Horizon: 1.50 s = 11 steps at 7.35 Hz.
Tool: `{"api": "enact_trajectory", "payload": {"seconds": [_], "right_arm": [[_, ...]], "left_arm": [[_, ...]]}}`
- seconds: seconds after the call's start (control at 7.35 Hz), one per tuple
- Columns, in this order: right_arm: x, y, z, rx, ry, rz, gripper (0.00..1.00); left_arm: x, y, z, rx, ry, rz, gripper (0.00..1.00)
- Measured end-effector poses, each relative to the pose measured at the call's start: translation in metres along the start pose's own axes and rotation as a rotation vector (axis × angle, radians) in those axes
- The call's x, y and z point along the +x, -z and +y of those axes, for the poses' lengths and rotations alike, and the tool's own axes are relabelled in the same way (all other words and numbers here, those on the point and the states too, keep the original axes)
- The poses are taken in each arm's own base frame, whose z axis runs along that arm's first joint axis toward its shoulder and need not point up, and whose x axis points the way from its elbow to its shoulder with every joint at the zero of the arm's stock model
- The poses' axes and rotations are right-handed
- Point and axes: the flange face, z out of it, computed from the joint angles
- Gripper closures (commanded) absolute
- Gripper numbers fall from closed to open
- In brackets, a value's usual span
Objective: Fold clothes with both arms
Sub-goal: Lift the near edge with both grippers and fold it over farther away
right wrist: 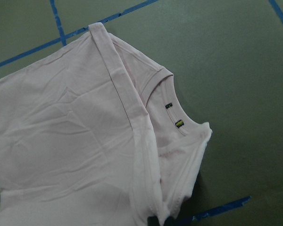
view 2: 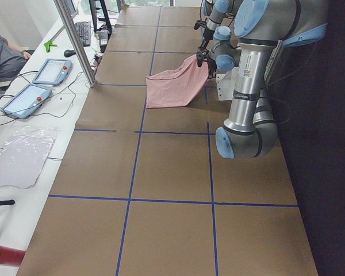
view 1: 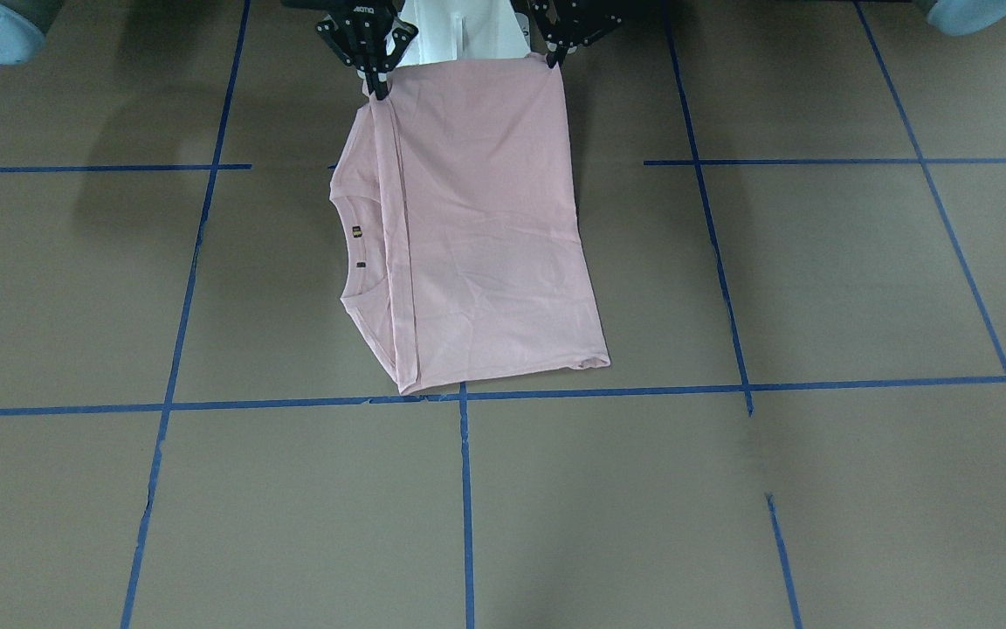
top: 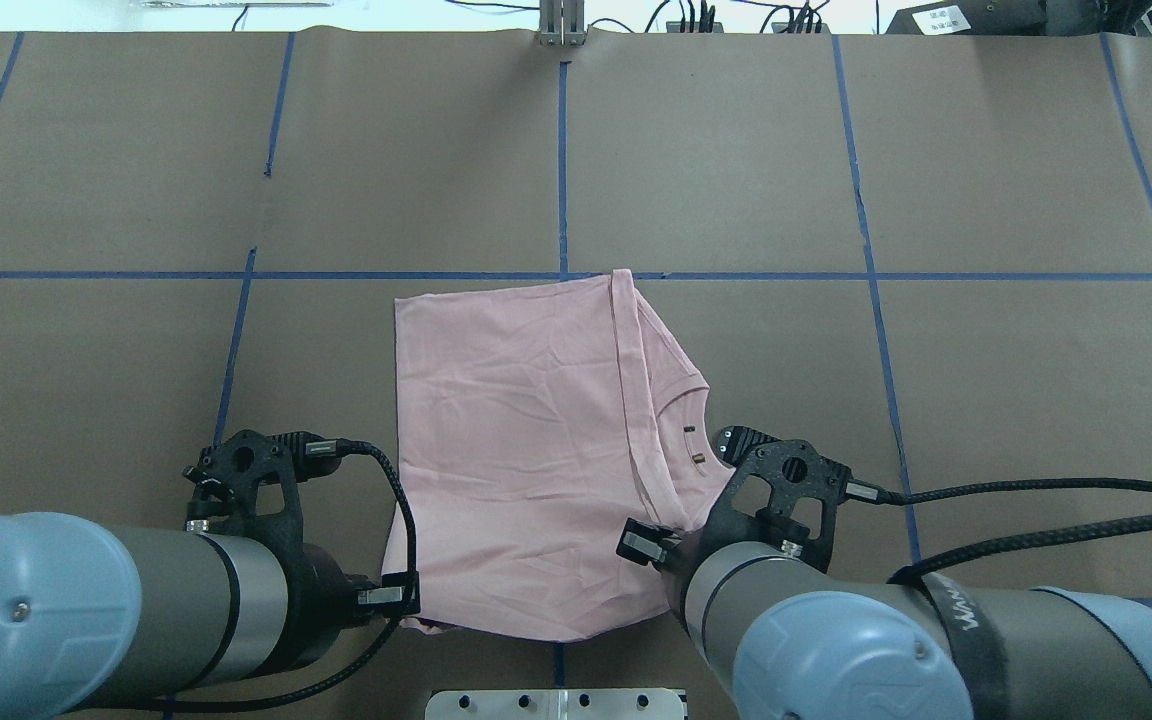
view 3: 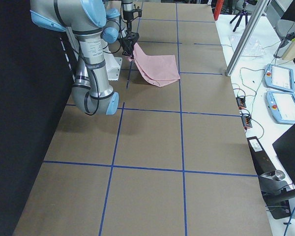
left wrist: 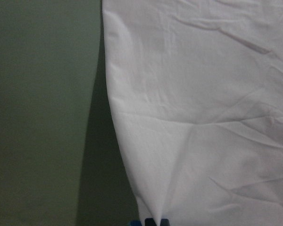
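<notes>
The pale pink T-shirt [view 1: 485, 227] lies folded on the brown table, with its ribbed collar [view 1: 353, 253] and small tags toward my right side. The dog print is hidden. My right gripper [view 1: 378, 87] is shut on the shirt's near corner by the collar side and holds it raised. My left gripper [view 1: 553, 59] is shut on the other near corner, also raised. The far edge rests on the table [top: 516, 300]. In the left wrist view the fingertips [left wrist: 156, 221] pinch cloth; the right wrist view shows the same [right wrist: 158, 220]. In the overhead view both grippers are in sight.
The white pedestal base [top: 556, 703] stands just behind the lifted edge. Blue tape lines [view 1: 465, 489] grid the table. Black cables [top: 1036, 490] trail from my right wrist. A metal post [view 2: 77, 43] and operator tablets [view 2: 49, 72] stand at the far table side.
</notes>
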Motion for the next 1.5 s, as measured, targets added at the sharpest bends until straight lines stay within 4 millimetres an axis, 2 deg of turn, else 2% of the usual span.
{"api": "enact_trajectory", "payload": {"seconds": [0.14, 0.27, 0.41, 0.54, 0.82, 1.09, 1.22, 1.36, 1.5], "right_arm": [[0.001, -0.005, 0.003, 0.003, 0.010, 0.024, 1.00], [-0.003, -0.016, 0.003, 0.017, 0.020, 0.048, 1.00], [-0.012, -0.025, -0.005, 0.039, 0.024, 0.061, 1.00], [-0.024, -0.037, -0.019, 0.066, 0.024, 0.065, 1.00], [-0.046, -0.075, -0.053, 0.116, 0.027, 0.049, 1.00], [-0.055, -0.104, -0.085, 0.156, 0.039, 0.053, 1.00], [-0.065, -0.119, -0.105, 0.166, 0.055, 0.068, 0.60], [-0.083, -0.146, -0.133, 0.168, 0.069, 0.088, 0.01], [-0.109, -0.184, -0.171, 0.169, 0.091, 0.102, 0.00]], "left_arm": [[0.005, 0.005, -0.003, 0.005, -0.010, -0.006, 1.00], [0.006, 0.000, -0.017, 0.028, -0.033, -0.027, 1.00], [0.007, -0.009, -0.039, 0.064, -0.060, -0.057, 1.00], [0.008, -0.019, -0.065, 0.099, -0.084, -0.088, 1.00], [0.007, -0.038, -0.108, 0.152, -0.106, -0.121, 1.00], [0.006, -0.059, -0.149, 0.196, -0.095, -0.152, 1.00], [0.006, -0.077, -0.182, 0.223, -0.101, -0.176, 0.69], [-0.003, -0.100, -0.222, 0.253, -0.118, -0.199, 0.01], [-0.018, -0.122, -0.266, 0.282, -0.151, -0.222, 0.00]]}}
